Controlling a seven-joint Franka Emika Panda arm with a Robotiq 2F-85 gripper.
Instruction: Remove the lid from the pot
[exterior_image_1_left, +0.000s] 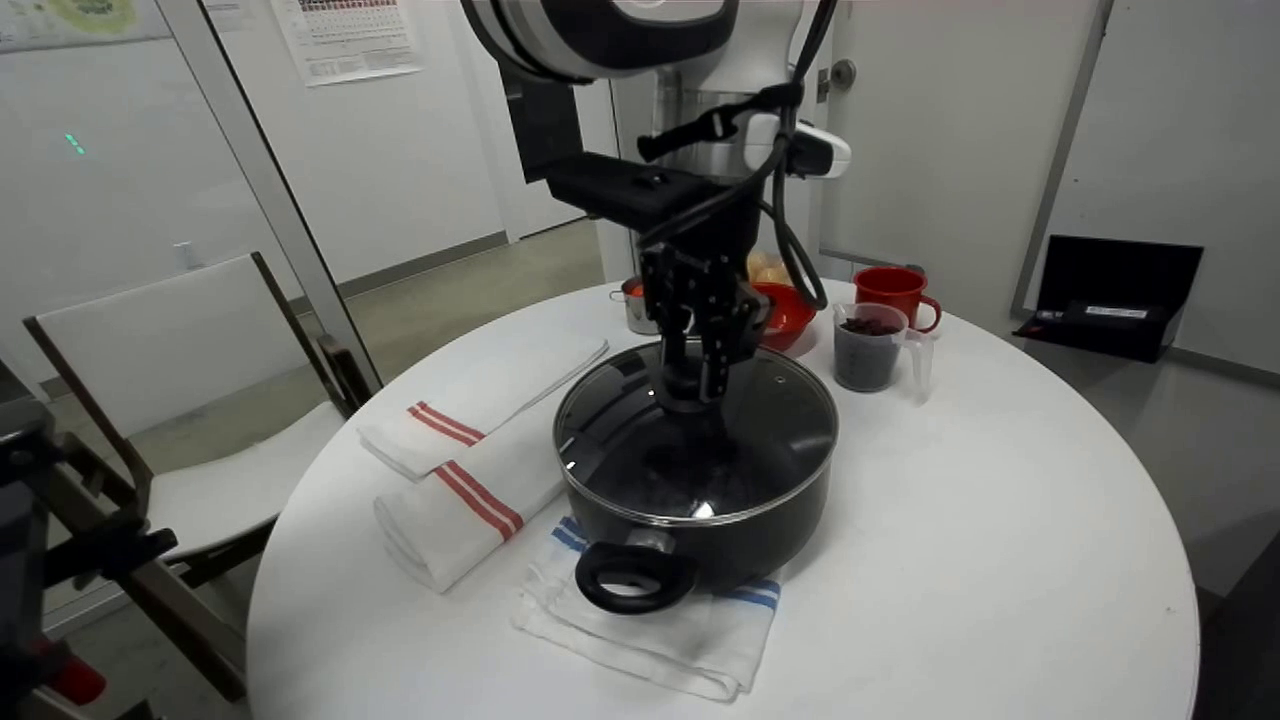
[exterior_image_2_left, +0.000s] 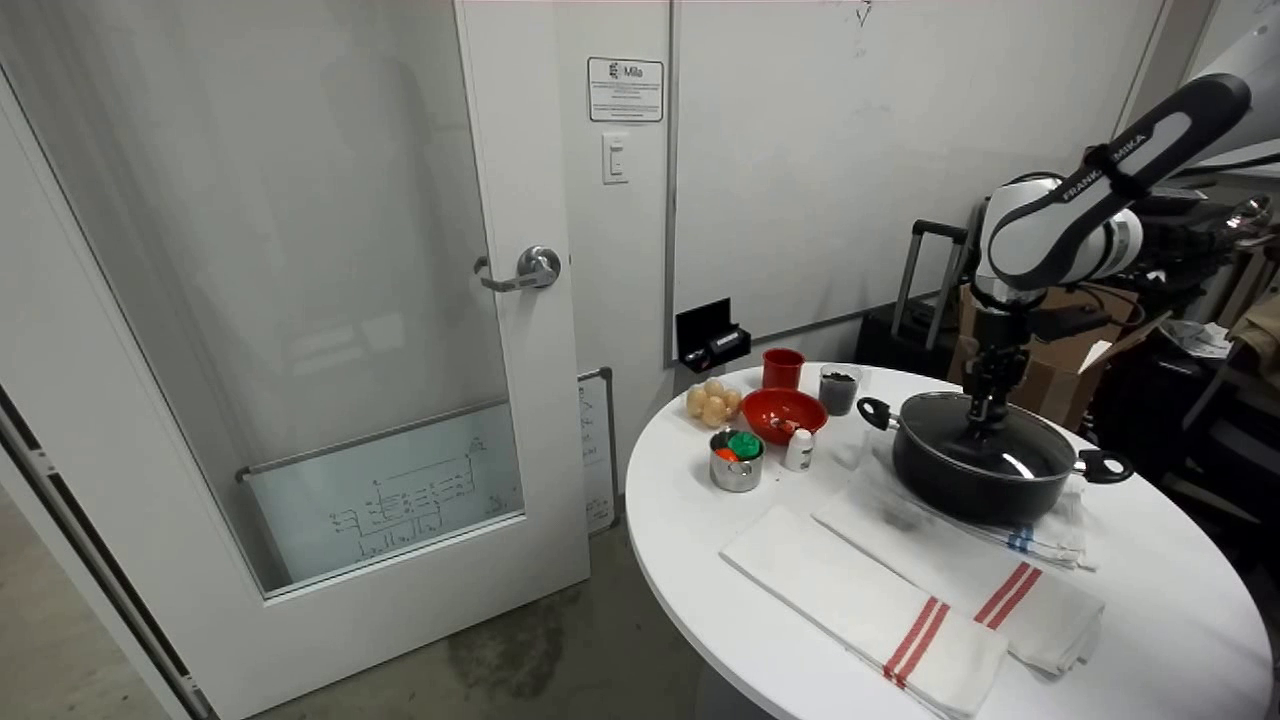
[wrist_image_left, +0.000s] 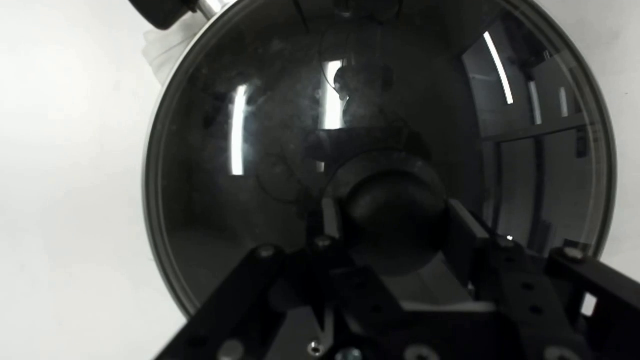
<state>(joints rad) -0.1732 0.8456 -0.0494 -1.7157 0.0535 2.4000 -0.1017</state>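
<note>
STEP: grasp on, lift not yet done, I'd say; your tool (wrist_image_left: 396, 217) looks clamped on the knob (wrist_image_left: 395, 227) of the lid (exterior_image_1_left: 700, 465), lid seated on pot (exterior_image_1_left: 755, 545) | NEXT: you likely need a slow straight lift, then sideways | AROUND: blue-striped towel (exterior_image_1_left: 670, 640) under pot, red-striped towels (exterior_image_2_left: 870, 610) beside it; red bowl (exterior_image_2_left: 765, 410), measuring cup (exterior_image_1_left: 865, 362) nearby could get clipped

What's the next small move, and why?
Likely a slow straight lift of the lid. In the wrist view the fingers flank the knob, one on each side, but it's too dark to confirm firm contact. The lid sits on the pot in both exterior views, so lifting it straight up first seems safest.
</note>
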